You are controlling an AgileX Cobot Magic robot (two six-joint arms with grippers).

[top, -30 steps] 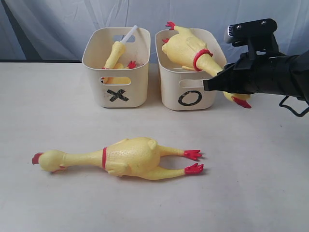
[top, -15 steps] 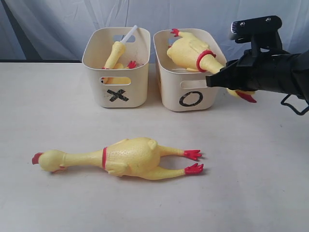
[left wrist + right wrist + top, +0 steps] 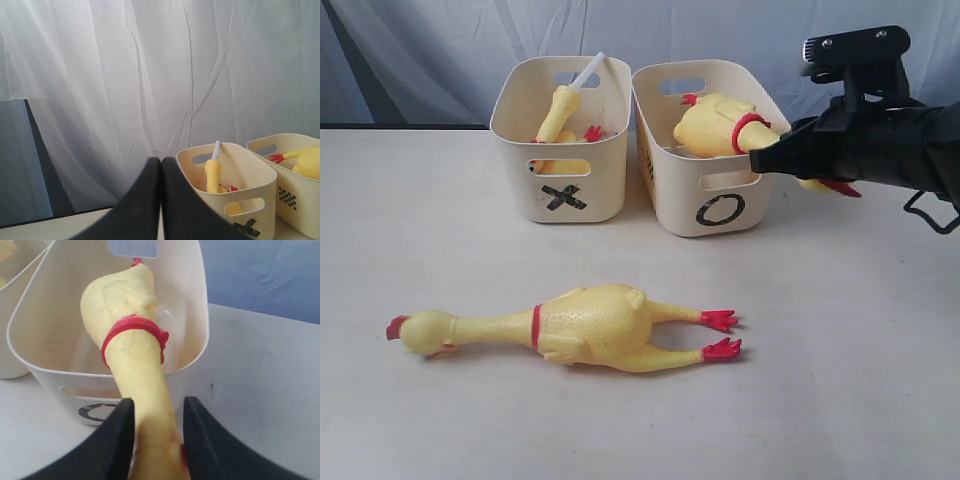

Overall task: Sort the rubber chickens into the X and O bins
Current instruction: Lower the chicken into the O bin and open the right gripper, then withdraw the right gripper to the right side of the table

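The fat chicken [image 3: 715, 125] lies with its body inside the O bin [image 3: 680, 205], upper centre-right of the exterior view. Its red feet are towards the bin's far wall, and its neck slants out over the right rim, head pointing right. The right gripper [image 3: 760, 160] straddles that neck, jaws apart and close on both sides. I cannot tell whether they pinch it or only flank it.

Just left stands the X bin [image 3: 605, 180], holding a slim chicken [image 3: 560, 108] propped nearly upright, with red bits of perhaps another below. A second fat chicken [image 3: 590, 325] lies on the tabletop [image 3: 820, 390] at lower centre, long axis left-right, head left, feet right. The left gripper [image 3: 161, 161] has its jaws pressed together, holding nothing.
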